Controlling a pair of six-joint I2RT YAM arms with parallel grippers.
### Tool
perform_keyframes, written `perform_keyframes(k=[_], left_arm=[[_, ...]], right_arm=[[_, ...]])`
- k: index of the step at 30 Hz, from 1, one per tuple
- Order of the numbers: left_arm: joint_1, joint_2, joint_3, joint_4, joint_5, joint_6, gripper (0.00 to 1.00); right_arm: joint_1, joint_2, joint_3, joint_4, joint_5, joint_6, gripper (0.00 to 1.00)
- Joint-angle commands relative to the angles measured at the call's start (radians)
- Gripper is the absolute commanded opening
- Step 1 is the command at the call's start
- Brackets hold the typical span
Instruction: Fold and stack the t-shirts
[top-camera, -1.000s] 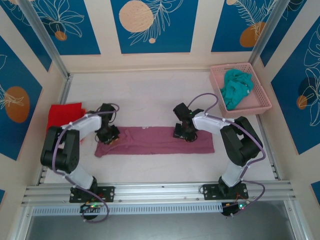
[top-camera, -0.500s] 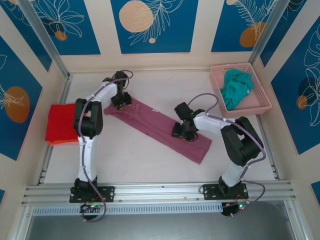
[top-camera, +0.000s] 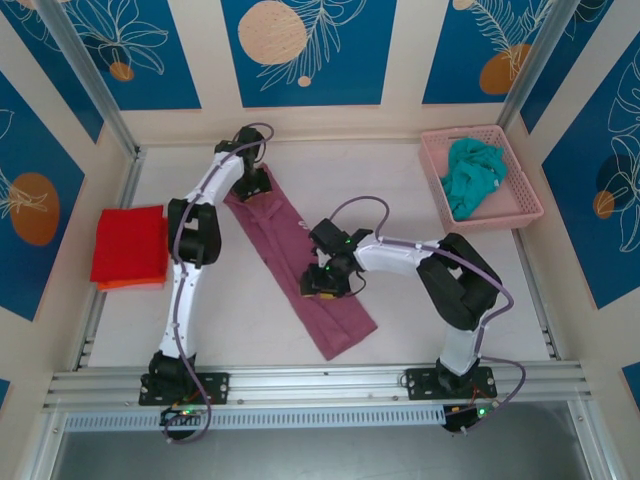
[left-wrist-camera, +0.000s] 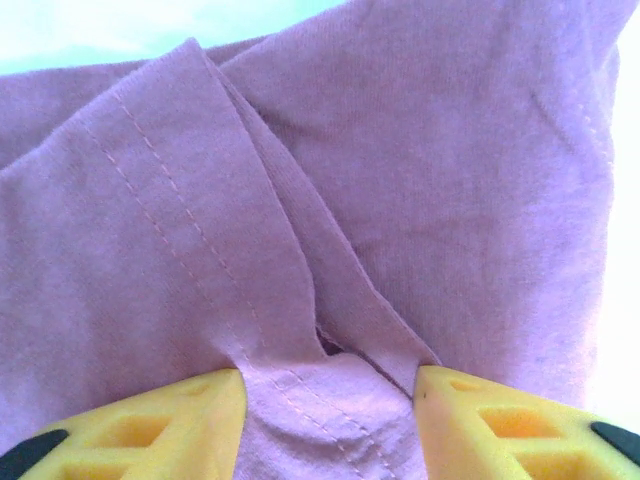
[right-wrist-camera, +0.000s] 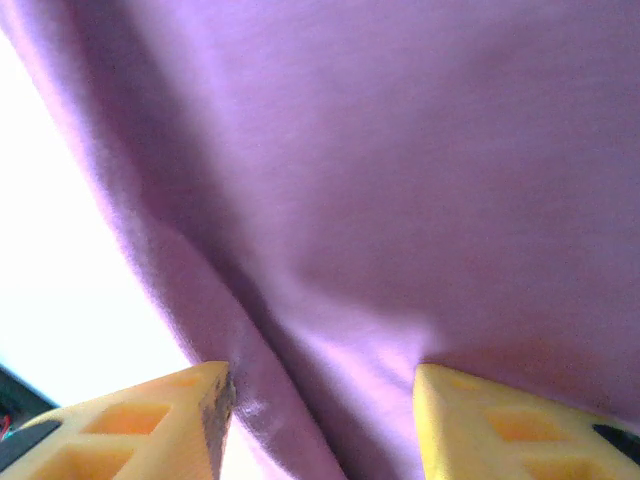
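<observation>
Bright, even light; overexposed wrist-view edges

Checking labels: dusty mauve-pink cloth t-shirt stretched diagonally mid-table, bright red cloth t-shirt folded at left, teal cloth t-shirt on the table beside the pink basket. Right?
One error. The teal cloth t-shirt lies crumpled inside the pink plastic lattice basket, not on the table beside it. The top external view shows it. The rest holds.

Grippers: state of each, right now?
Left gripper: closed on the mauve t-shirt, far end.
Right gripper: closed on the same t-shirt, mid-length.
</observation>
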Motion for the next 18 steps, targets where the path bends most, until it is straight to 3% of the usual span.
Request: perform_keyframes(k=[1, 4, 10, 14, 18], left_arm=[[-0.006, -0.002, -0.003, -0.042, 0.066, 0.001, 0.55], [-0.006, -0.091, -0.02, -0.019, 0.077, -0.001, 0.59], [-0.008, -0.329, -0.159, 0.073, 0.061, -0.006, 0.69], [-0.008, -0.556, -0.422, 0.176, 0.006, -0.012, 0.86], [-0.008, -0.814, -0.765, 0.298, -0.008, -0.038, 0.95]], right_arm=[[0.0, -0.055, 0.04, -0.012, 0.014, -0.052, 0.55], [-0.023, -0.103, 0.05, 0.006, 0.087, -0.127, 0.6], [-0.174, -0.068, 0.091, 0.131, 0.001, -0.175, 0.73], [-0.232, 0.063, 0.25, 0.117, 0.017, -0.204, 0.74], [-0.241, 0.23, 0.47, 0.053, 0.064, -0.239, 0.65]])
